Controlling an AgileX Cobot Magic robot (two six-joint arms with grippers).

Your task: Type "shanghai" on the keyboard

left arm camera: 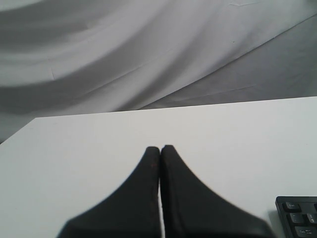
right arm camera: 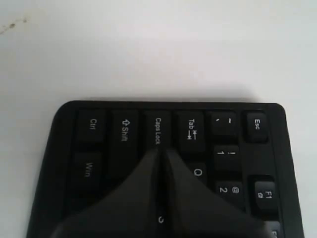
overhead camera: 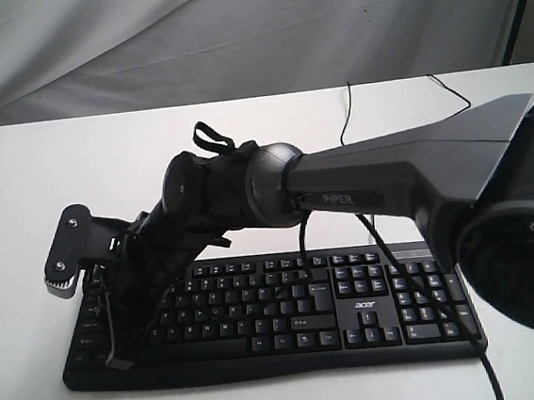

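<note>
Where right gripper covers keyboard keys, fingers pressed together | left gripper: fingers together, keyboard mostly cropped.

Wide black keyboard with white-lettered keys and number pad lies flat.

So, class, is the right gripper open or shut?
Shut: the right gripper shows both fingers pressed together, no gap, at the keyboard near Caps Lock.
</note>
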